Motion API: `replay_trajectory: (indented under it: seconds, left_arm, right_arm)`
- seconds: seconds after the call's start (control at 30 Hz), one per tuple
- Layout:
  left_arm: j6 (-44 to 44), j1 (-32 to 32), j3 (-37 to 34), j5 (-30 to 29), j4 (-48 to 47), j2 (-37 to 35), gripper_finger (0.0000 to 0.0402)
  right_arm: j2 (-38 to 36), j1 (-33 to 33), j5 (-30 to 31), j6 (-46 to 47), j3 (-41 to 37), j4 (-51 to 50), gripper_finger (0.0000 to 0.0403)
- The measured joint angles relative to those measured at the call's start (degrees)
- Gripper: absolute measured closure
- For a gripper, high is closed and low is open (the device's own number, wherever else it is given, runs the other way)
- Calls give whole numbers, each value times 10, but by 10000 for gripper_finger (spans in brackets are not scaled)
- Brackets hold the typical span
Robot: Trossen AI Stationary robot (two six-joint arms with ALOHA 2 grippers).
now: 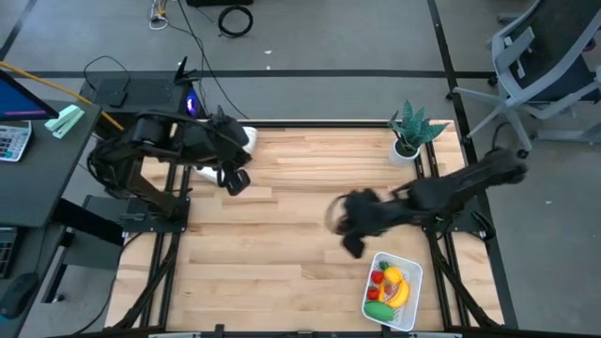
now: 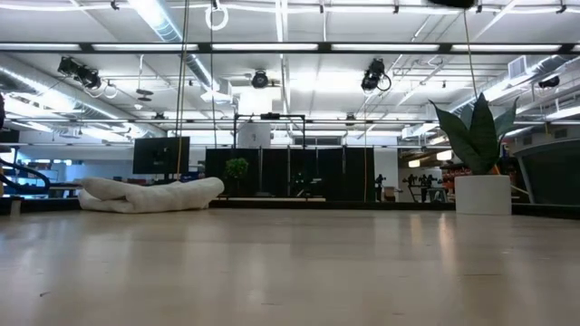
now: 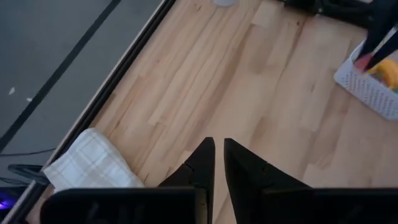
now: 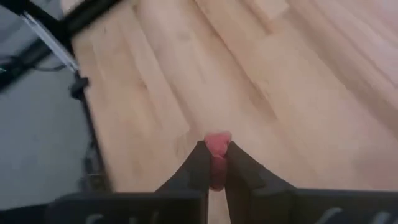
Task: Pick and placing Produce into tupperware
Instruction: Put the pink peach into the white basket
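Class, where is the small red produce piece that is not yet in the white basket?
The red piece is pinched in the right gripper, seen in the right wrist view, above bare table, just beyond the basket in the high view.

- Bare table (image 1: pixel 282 235) lies open across the middle.
- Cloth (image 1: pixel 211 174) and potted plant (image 1: pixel 410 131) occupy the far corners; the filled basket (image 1: pixel 414 300) blocks the near-right edge.
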Motion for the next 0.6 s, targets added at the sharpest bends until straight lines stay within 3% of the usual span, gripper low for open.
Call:
replay_trajectory:
  seconds: [0.13,0.27,0.4,0.6]
  left_arm:
    - [-16,0,1,0,0,-14,362]
    - [-39,0,0,0,0,-24,368]
    - [-36,0,0,0,0,-36,378]
    - [-79,-2,0,0,0,-54,395]
  right_arm:
    - [-70,71,10,90,0,-85,377]
    - [-77,142,-4,154,0,-194,377]
    - [-58,198,-80,203,0,-282,377]
    - [-21,258,-176,253,-2,-254,377]
